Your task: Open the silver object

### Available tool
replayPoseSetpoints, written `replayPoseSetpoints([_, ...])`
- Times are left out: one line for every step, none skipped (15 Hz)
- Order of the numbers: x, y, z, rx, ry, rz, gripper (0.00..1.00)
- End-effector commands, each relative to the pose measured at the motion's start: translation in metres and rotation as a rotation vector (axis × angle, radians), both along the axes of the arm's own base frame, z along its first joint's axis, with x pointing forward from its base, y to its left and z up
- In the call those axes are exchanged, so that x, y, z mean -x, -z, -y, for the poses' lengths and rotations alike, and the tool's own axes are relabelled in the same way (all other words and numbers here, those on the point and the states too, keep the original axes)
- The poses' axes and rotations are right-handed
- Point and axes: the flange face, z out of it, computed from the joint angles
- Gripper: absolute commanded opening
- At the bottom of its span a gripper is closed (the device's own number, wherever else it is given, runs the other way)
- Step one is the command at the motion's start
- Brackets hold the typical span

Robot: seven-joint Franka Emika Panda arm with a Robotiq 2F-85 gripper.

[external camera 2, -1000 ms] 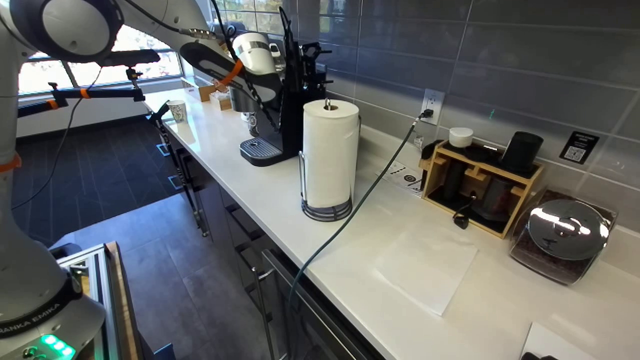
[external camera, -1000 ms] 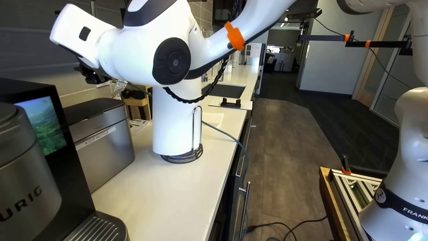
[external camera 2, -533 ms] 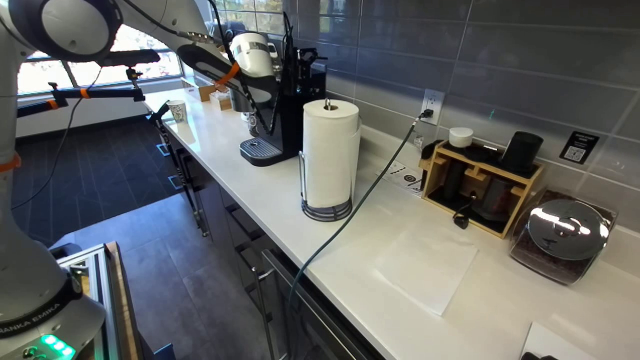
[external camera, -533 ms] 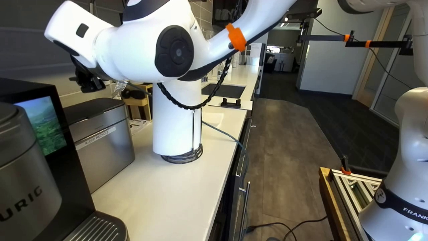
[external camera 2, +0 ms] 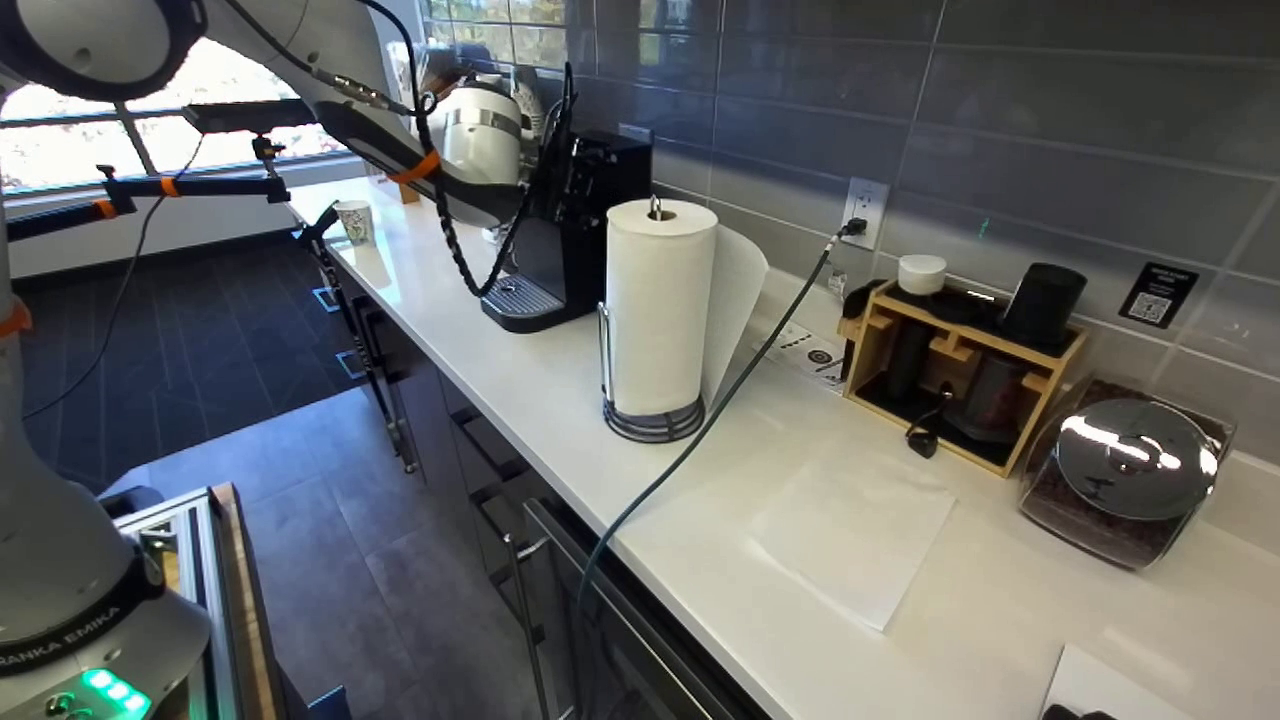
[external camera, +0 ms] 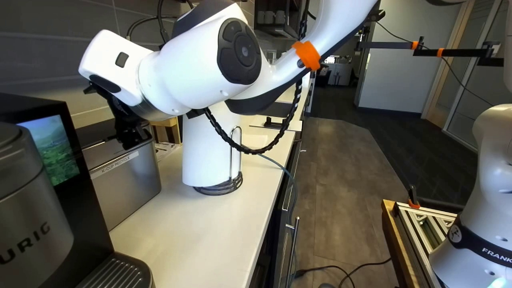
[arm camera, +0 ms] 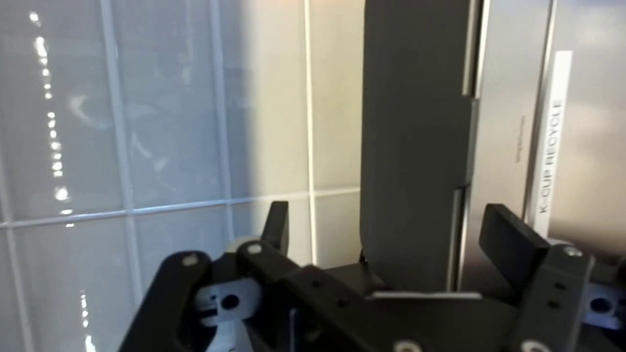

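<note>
Near the coffee maker (external camera: 68,200), the silver bin (external camera: 130,184) is sitting on the bench (external camera: 192,240), its dark lid (arm camera: 415,146) looking closed. I'm hovering by its top, fingers (arm camera: 511,244) standing wide apart, gripping nothing. In the wrist view the lid is showing between them: one is overlapping the tiled wall (arm camera: 166,146), the other is covering part of the steel front by the K-CUP RECYCLE label (arm camera: 552,142). Whether I'm touching steel, can't tell.

I'm reading this as approach/align; the opening proper isn't happening yet. Next move, my guess: squaring up on the lid's front edge, getting a fingertip under it, then lifting. I'm not seeing a handle, and the latch type isn't showing, so it may be wanting a push instead. Main risk: shoving the bin along the bench rather than raising the lid.
</note>
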Motion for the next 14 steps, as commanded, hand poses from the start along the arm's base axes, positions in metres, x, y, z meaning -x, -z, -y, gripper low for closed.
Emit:
replayPoseSetpoints([0.015,0.007,0.02,0.068,0.038,-0.058,1.0])
replayPoseSetpoints([0.011,0.008,0.023,0.091,0.039,-0.053,1.0])
replayPoseSetpoints([0.008,0.008,0.027,0.111,0.038,-0.05,1.0])
replayPoseSetpoints([0.004,0.009,0.03,0.115,0.031,-0.051,1.0])
replayPoseSetpoints([0.002,0.012,0.034,0.122,0.036,-0.063,1.0])
replayPoseSetpoints([0.001,0.014,0.037,0.125,0.037,-0.068,1.0])
replayPoseSetpoints([0.0,0.016,0.04,0.12,0.044,-0.072,1.0])
replayPoseSetpoints([-0.001,0.017,0.041,0.115,0.048,-0.07,1.0])
replayPoseSetpoints([-0.001,0.012,0.039,0.108,0.04,-0.054,1.0])
replayPoseSetpoints([-0.001,0.013,0.041,0.108,0.042,-0.056,1.0])
replayPoseSetpoints([-0.002,0.014,0.041,0.108,0.044,-0.057,1.0])
replayPoseSetpoints([-0.005,0.015,0.04,0.106,0.036,-0.052,1.0])
replayPoseSetpoints([-0.008,0.016,0.039,0.106,0.034,-0.044,1.0])
replayPoseSetpoints([-0.012,0.016,0.039,0.103,0.034,-0.038,1.0])
